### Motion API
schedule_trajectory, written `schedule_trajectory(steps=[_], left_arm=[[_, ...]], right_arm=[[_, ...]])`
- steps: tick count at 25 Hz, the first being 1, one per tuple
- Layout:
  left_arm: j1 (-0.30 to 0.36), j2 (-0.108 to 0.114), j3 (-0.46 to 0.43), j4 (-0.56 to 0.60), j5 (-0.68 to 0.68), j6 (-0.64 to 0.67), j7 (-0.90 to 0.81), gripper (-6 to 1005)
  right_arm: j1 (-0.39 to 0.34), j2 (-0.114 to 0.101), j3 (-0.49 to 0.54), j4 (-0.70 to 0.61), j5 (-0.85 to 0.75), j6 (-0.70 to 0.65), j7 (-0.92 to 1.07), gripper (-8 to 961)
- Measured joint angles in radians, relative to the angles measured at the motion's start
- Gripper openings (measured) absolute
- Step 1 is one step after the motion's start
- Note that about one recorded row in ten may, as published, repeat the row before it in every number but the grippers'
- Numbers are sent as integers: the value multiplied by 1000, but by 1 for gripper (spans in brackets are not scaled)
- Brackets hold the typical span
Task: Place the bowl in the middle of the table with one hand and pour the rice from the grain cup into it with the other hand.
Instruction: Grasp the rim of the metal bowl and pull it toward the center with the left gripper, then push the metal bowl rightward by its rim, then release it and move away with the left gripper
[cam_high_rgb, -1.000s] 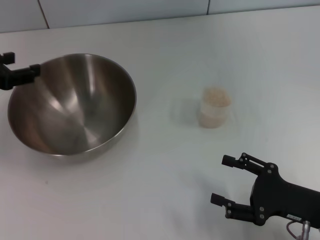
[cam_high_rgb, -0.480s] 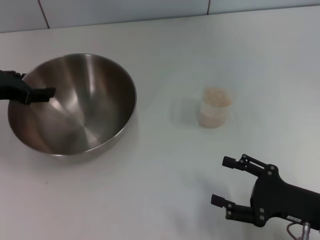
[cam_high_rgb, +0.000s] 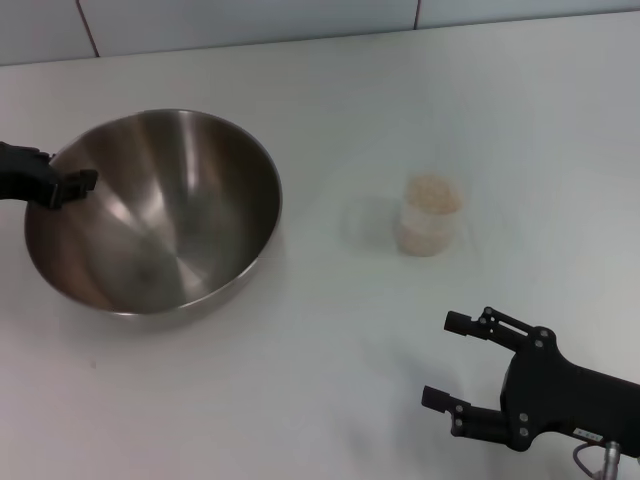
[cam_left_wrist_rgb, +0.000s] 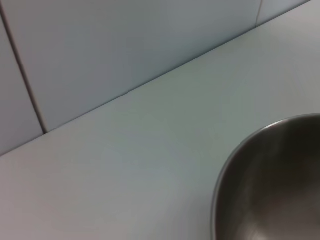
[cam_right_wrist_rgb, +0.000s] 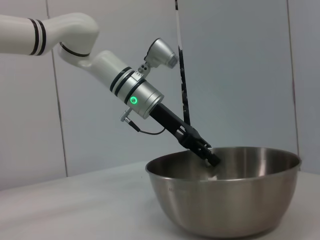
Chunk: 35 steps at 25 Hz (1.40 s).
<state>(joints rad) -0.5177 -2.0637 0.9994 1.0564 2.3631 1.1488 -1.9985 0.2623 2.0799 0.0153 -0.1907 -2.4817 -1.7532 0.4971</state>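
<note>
The bowl-placing step is in hand: the left end effector (cam_high_rgb: 62, 186) is closing on the bowl (cam_high_rgb: 160, 215) at its left rim, on the bench's (cam_high_rgb: 330, 120) left side. Next it needs dragging right toward the centre without tipping. Since a second ago the bowl has slid slightly right. The grain cup (cam_high_rgb: 430, 217), full of rice (cam_high_rgb: 432, 190), stands right of centre; the right end effector (cam_high_rgb: 458, 363) waits open near the front.

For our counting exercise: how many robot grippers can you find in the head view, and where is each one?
2. The left gripper is at the rim of the bowl, on the robot's left. The right gripper hovers open over the table, nearer than the grain cup.
</note>
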Motion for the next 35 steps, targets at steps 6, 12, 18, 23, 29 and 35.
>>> schedule_trajectory(steps=[6,12,18,23,29,35], left_arm=[[-13,1,-5,-2,1,7,0,292],[-66,7,-16,-61,1,25,-15,146],[-159,39,-153,-170,-5,97,-17,89],[-243,92,-260,-287,-5,181,-15,58],[-303,100,-279,-326,-7,213,-17,45],[-340,58,-259,-329,1,186,-7,59]], right_arm=[[1,0,0,-2,0,2,2,807],[2,-1,0,-1,0,2,4,806],[2,-2,0,-4,0,2,23,804],[3,-2,0,-10,0,2,40,803],[3,-2,0,-10,0,3,42,801],[5,-1,-2,-10,0,3,42,799]])
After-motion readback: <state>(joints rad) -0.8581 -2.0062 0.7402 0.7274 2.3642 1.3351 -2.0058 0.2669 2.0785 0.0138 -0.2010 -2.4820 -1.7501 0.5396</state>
